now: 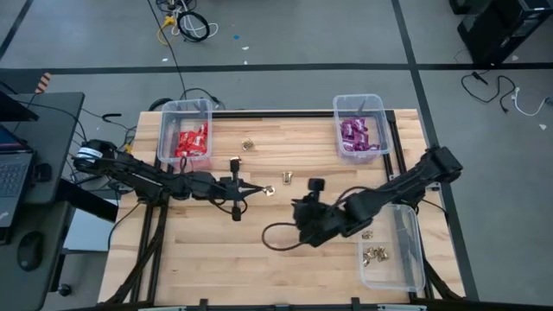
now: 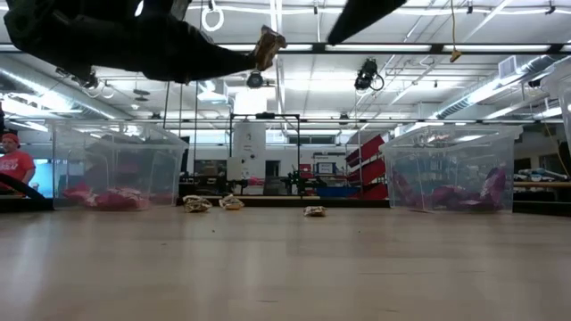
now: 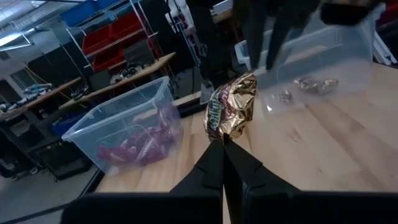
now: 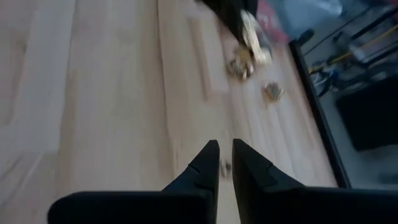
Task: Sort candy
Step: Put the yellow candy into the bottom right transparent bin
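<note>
My left gripper (image 1: 259,190) is shut on a gold foil candy (image 3: 231,109), held high over the middle of the table (image 2: 268,45). My right gripper (image 4: 225,155) hangs over the table right of centre (image 1: 301,216), tilted down. A narrow gap shows between its fingers, and nothing is in it. Loose gold candies (image 1: 248,145) (image 1: 287,177) lie flat on the wood beyond the held one. They also show in the low view (image 2: 197,203) (image 2: 314,211). My left gripper pinches the near end of the gold candy's crinkled wrapper (image 3: 222,138) between its two fingertips. The fingers lie about level and come from the table's left. The rest of the candy sticks out past the fingertips, lifted clear of the table.
A clear bin with red candy (image 1: 184,134) stands at the far left and one with purple candy (image 1: 360,125) at the far right. A third bin (image 1: 406,259) at the near right holds gold pieces (image 1: 373,253). Bare wood lies along the near edge.
</note>
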You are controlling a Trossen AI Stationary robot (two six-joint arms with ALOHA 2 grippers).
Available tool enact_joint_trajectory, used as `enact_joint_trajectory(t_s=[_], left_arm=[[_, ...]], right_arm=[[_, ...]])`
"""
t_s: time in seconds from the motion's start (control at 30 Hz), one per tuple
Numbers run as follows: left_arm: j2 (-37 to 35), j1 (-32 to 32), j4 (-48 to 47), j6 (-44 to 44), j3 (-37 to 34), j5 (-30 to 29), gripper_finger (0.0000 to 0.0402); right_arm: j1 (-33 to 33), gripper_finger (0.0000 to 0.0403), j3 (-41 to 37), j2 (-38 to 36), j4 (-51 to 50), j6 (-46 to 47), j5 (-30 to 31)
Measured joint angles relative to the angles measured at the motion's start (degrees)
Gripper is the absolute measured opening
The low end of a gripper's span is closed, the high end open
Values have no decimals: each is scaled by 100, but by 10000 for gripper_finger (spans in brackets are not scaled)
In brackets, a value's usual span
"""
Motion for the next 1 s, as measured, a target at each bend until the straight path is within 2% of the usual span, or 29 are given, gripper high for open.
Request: enact_joint_trajectory(t_s=[0.17, 0.33, 0.47, 0.63, 0.8, 1.0], left_arm=[[0, 0, -22, -12, 0, 2, 0], [0, 0, -174, -12, 0, 0, 0], [0, 11, -242, -12, 0, -17, 0], [0, 11, -236, 3, 0, -17, 0], [0, 11, -196, 3, 0, -17, 0], [0, 11, 48, -7, 0, -19, 0]], right_arm=[[-106, 36, 0, 340, 1096, -718, 360], [-192, 63, 0, 318, 1718, -1105, 576], [-251, 94, 0, 327, 1974, -1366, 540], [-392, 126, 0, 330, 1996, -1263, 341], [-497, 132, 0, 331, 1997, -1319, 77], [-579, 131, 0, 334, 1991, -1406, 34]])
